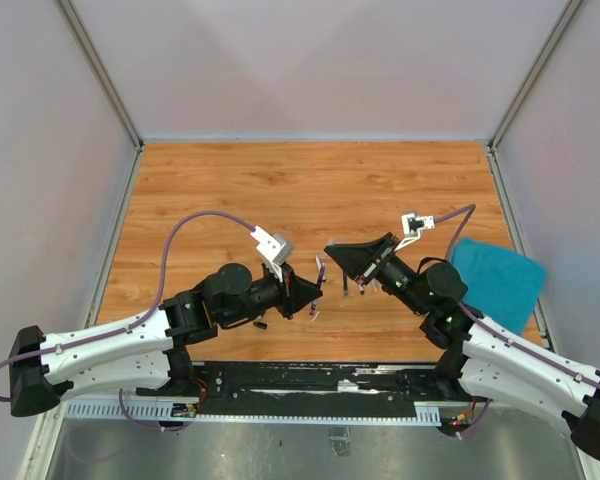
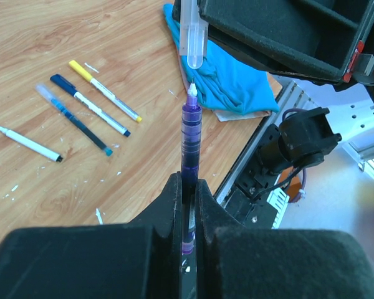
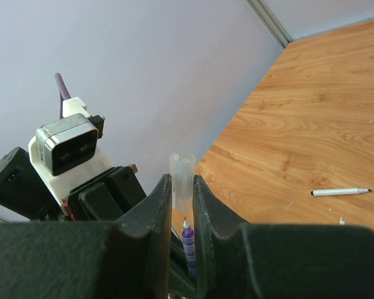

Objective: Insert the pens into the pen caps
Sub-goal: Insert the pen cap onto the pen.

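1. The left gripper [image 2: 188,190] has its two fingers pressed together on the lower barrel of a slim, see-through purple pen [image 2: 189,140]. It holds it upright, off the wooden bench [image 2: 143,37], with the white tip pointing away from the gripper, probably so the writing end is free to meet a cap.
2. The right gripper [image 3: 182,185] is clamped on a short, clear plastic pen cap [image 3: 182,174], which pokes out beyond its fingertips. It hangs directly over the pen's tip, roughly on the same line, as a push-fit needs.
3. The pen cap is the only container-like thing here, and nothing shows inside it. The tip sits just short of its near end, apart, not yet entered.
4. That near end looks rounded from the left wrist, while the right wrist shows what looks like an open rim at the far end. I cannot tell for sure which end is the mouth, so the cap may be facing the wrong way.
5. Four other pens [image 2: 90,104] lie side by side on the bench, well apart from both grippers. At least two appear capped.
6. A crumpled teal cloth [image 2: 237,87] lies near the bench edge, behind the cap.
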Robot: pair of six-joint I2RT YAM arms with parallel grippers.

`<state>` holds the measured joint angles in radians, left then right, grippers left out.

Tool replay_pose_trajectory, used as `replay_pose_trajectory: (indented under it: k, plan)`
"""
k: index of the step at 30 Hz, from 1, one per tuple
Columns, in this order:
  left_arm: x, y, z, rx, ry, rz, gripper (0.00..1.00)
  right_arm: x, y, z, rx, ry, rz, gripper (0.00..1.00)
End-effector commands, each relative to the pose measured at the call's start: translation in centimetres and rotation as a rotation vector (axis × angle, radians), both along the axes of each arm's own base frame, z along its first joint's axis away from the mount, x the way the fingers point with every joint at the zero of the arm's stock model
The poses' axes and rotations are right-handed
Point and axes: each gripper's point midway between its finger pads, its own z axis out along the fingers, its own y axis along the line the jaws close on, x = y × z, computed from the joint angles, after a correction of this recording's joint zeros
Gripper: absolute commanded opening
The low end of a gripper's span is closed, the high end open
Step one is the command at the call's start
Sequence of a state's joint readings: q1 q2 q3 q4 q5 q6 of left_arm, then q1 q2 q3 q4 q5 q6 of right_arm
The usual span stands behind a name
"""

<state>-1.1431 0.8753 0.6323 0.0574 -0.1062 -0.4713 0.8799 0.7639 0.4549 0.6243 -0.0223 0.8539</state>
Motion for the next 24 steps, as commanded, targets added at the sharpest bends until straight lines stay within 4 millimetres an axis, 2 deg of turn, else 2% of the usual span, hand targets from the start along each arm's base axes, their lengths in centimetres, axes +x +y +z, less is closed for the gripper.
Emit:
replay_pose_trajectory:
  k: [1,24]
  plan:
    - [-0.3,-0.2,0.7,-0.024,-0.029,-0.015,0.01,-0.5,0.2,2.0,0.007,-0.072,0.029,0.01]
    - [-0.1,0.4,0.7,-0.021,-0.032,0.010,0.01,-1.2,0.7,0.1,-0.104,-0.049,0.082,0.01]
